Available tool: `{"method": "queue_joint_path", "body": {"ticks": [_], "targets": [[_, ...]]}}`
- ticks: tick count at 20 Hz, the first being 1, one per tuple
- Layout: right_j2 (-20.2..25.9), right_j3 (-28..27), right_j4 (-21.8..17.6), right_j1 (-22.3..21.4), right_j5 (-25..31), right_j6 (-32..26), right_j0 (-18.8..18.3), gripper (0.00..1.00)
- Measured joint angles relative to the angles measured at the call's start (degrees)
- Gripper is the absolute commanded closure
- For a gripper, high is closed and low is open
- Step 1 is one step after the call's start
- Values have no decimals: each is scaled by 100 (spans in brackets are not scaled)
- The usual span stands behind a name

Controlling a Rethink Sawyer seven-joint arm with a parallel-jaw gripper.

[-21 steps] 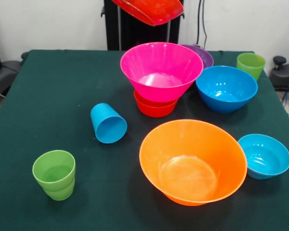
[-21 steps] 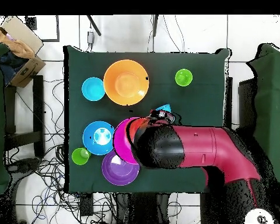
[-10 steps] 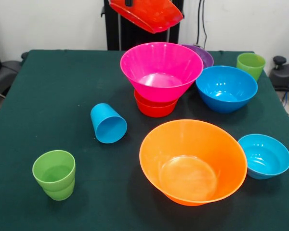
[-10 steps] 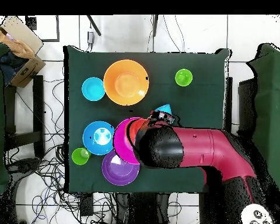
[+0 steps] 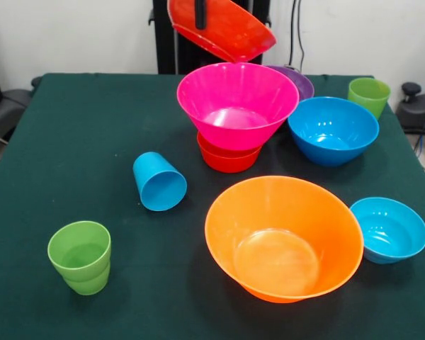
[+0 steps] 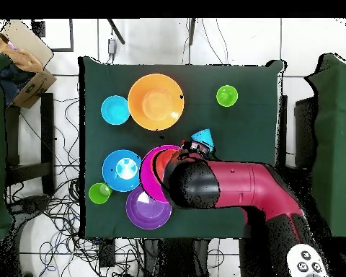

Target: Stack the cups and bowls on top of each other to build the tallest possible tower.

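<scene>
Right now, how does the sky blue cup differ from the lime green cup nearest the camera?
The sky blue cup lies on its side with its mouth toward the camera, while the lime green cup stands upright, mouth up. The blue one sits nearer the pink bowl; the green one stands apart. Both are small tapered tumblers.

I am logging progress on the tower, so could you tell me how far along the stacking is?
Early stage. Done: the pink bowl sits on a small red-orange bowl. In hand: a red-orange bowl hangs tilted above it, a dark finger over its rim. Left: orange bowl, two blue bowls, purple bowl, blue cup on its side, green cups.
</scene>
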Motion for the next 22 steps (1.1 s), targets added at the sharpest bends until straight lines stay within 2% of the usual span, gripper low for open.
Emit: {"method": "queue_joint_path", "body": {"ticks": [15,22], "targets": [[-293,105,1,110,-75,0,263,100],[-394,141,4,149,-401,0,296,100]]}}
